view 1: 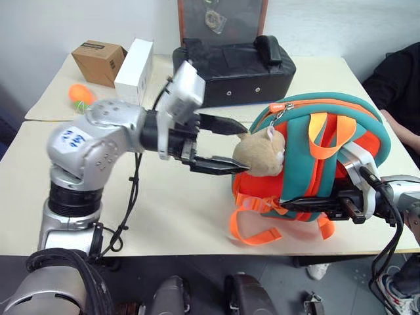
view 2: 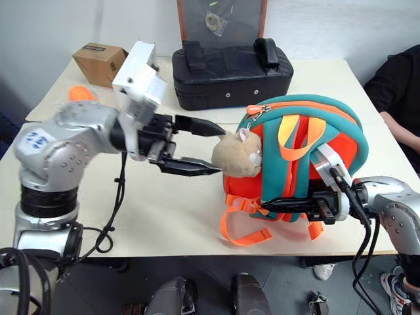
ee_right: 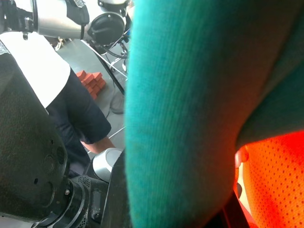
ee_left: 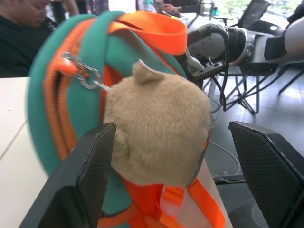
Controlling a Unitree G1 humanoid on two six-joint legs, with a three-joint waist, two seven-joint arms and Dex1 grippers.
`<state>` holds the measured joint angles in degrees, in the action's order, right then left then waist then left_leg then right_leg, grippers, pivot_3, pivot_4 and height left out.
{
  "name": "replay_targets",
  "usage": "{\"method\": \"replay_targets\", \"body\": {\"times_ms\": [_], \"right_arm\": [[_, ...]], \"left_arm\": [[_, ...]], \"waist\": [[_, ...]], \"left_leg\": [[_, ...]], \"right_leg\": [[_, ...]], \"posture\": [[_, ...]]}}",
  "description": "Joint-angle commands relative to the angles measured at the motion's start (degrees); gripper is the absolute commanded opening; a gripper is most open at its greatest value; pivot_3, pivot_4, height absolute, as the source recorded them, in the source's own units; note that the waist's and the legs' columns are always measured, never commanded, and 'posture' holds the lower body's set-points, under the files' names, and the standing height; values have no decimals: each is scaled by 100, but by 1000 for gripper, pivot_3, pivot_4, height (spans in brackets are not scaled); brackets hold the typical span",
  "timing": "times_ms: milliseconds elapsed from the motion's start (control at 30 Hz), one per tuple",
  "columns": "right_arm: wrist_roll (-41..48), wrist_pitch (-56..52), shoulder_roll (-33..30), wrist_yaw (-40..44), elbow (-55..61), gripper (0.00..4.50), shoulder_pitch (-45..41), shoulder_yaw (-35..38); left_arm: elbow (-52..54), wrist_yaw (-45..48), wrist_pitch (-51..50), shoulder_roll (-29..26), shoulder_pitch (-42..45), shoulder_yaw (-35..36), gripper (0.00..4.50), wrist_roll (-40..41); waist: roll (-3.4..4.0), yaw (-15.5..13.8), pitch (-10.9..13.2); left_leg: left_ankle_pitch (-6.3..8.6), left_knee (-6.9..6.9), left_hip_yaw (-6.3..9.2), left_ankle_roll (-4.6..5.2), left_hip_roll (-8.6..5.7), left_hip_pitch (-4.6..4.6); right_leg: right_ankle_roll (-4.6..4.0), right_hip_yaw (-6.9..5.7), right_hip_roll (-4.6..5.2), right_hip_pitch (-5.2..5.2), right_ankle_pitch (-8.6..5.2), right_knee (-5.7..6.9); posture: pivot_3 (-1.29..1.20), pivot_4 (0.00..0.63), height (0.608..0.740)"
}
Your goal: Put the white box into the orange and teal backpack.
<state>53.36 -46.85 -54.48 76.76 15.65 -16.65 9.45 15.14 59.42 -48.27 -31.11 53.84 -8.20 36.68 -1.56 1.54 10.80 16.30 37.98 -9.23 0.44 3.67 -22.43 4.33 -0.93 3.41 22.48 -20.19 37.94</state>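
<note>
Orange-and-teal backpack (view 1: 308, 157) stands upright on the table (view 1: 177, 210), steadied by the right hand (view 1: 321, 209), which is clamped shut on its lower strap side. Opposite, the left hand (view 1: 220, 146) gapes wide, fingers either side of the plush toy (view 1: 261, 152), near it but gripping nothing. Zip appears closed, and the brown box is outside, on the table.

An orange and teal backpack (view 1: 328, 154) with a tan plush toy (view 1: 260, 152), near a black case (view 1: 236, 69) and brown carton (view 1: 98, 61).
</note>
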Motion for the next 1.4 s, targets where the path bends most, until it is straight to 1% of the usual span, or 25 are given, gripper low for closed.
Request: {"method": "replay_targets", "body": {"times_ms": [33, 100, 167, 267, 367, 500, 567, 633, 767, 933, 1100, 1233, 1333, 1400], "right_arm": [[184, -62, 34, -38, 179, 40, -72, 105], [213, -88, 51, -75, 220, 40, -56, 124], [233, -97, 64, -116, 241, 40, -46, 125], [241, -78, 65, -140, 265, 40, 20, 154], [259, -85, 80, -193, 260, 40, 41, 182], [273, -71, 103, -255, 244, 40, 64, 205], [363, -76, 109, -243, 313, 40, 166, 281], [469, -95, 114, -255, 397, 40, 277, 361], [638, -135, 217, -503, 489, 40, 507, 540], [755, -118, 355, -790, 508, 40, 897, 806], [754, -19, 492, -995, 546, 40, 1307, 995], [694, 107, 728, -1197, 574, 40, 1763, 1140], [676, 208, 878, -1318, 623, 40, 1967, 1159], [673, 260, 909, -1328, 660, 40, 2042, 1156]], "left_arm": [[-245, -275, 832, 223, 97, -596, 3992, -906], [-358, -374, 976, 451, 97, -639, 3992, -992], [-414, -399, 901, 661, 75, -522, 3992, -832], [-453, -406, 884, 758, 34, -327, 3404, -724], [-521, -435, 884, 738, 51, -166, 2582, -742], [-678, -315, 993, 579, 105, -41, 1539, -819], [-839, -8, 1073, 339, 250, 99, 1193, -744], [-1146, 24, 1155, 233, 519, 233, 1099, -792], [-2052, 244, 1478, -118, 1195, 324, 1089, -1057], [-2549, 796, 1625, -719, 1455, 474, 1089, -1076], [-2152, 1494, 1624, -1420, 909, 357, 1089, -1064], [-1960, 1564, 1460, -1886, 406, 482, 1089, -1046], [-1400, 1904, 1365, -2292, -210, 369, 1089, -947], [-1117, 1922, 1514, -2417, -657, 222, 1089, -1110]], "waist": [[0, -9, 0], [0, -12, 0], [0, -8, 0], [0, -2, 0], [0, 0, 0], [0, -3, 0], [0, 1, 0], [0, -8, 0], [0, -5, 0], [0, 19, 0], [0, 22, 0], [0, 4, 0], [0, 25, 0], [0, 22, 0]], "left_leg": [[0, 0, 0, 0, 0, 0], [0, 3, -1, 0, -1, 0], [1, 3, -1, 2, 0, -2], [1, 1, -1, 3, 1, -2], [1, 0, -1, 2, 2, -1], [0, 2, 0, 2, 2, -2], [0, 2, -1, 2, 2, -2], [0, 1, 1, 1, 3, -2], [0, 4, 0, 2, 1, -3], [1, -6, -9, 1, 3, -3], [0, -6, -13, -1, 6, -2], [0, -4, -12, -1, 6, -1], [1, -4, -14, 1, 6, -1], [2, -5, -15, 0, 6, 0]], "right_leg": [[0, 0, 0, 0, 0, -2], [0, 2, 0, -1, 0, -2], [0, 2, 1, 0, 0, -3], [0, 2, 1, 2, 0, -2], [0, 2, 0, 2, 0, -1], [0, 2, 1, 1, 0, 0], [0, 1, 1, 2, 0, -1], [0, -1, -1, 3, 0, 0], [0, -2, 1, 1, 0, -2], [0, 1, -2, 11, 0, -2], [-1, 4, -4, 13, -1, 0], [-1, 5, -4, 10, -1, 2], [-1, 8, -3, 10, -1, 1], [-1, 9, -4, 10, -1, 1]], "posture": [[0, 150, 740], [0, 150, 740], [0, 150, 740], [0, 150, 740], [0, 150, 740], [0, 150, 740], [0, 150, 740], [0, 150, 740], [0, 150, 740], [0, 150, 740], [0, 150, 740], [0, 150, 740], [0, 150, 740], [0, 150, 740]]}}
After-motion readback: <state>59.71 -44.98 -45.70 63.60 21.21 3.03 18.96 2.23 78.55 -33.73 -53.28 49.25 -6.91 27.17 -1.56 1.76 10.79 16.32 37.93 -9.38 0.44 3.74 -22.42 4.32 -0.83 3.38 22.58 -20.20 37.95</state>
